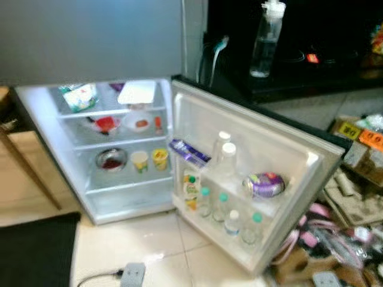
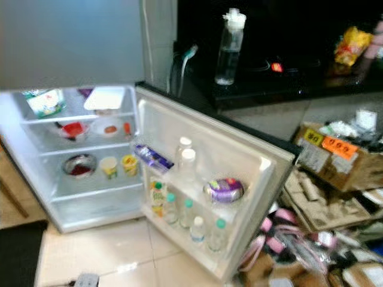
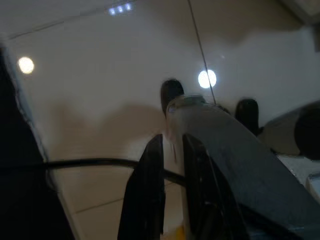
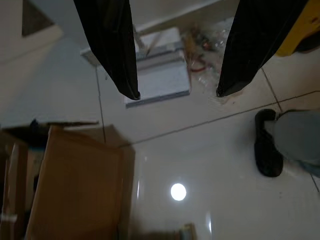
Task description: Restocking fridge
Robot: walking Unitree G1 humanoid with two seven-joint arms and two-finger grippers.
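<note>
Below, the small fridge (image 1: 90, 149) stands on pale floor tiles (image 1: 149, 239) with its door (image 1: 251, 173) swung wide, its far edge close to a heap of cardboard boxes (image 2: 335, 155) and pink clutter (image 2: 287, 239) that leaves little room on that side; a dark mat (image 1: 36, 251) borders the tiles on the other. Shelves hold a white tray (image 1: 136, 93), a red-filled dish (image 1: 105, 124), a steel bowl (image 1: 111, 159) and two cups (image 1: 149, 160), blurred. The door racks carry capped bottles (image 1: 230, 221), a juice carton (image 1: 190, 186) and a purple round pack (image 1: 266, 185). A clear spray bottle (image 1: 265, 39) stands on the dark counter behind. The right gripper (image 4: 177, 92) hangs with fingers spread wide over bare tile, a cardboard box (image 4: 75, 190) just beside and a white flat thing (image 4: 160, 77) beyond the tips. The left gripper (image 3: 167, 190) points at tile crossed by a black cable (image 3: 90, 163), fingers (image 3: 147, 195) nearly together with nothing between; a grey shape crowding that view is hard to make out.
</note>
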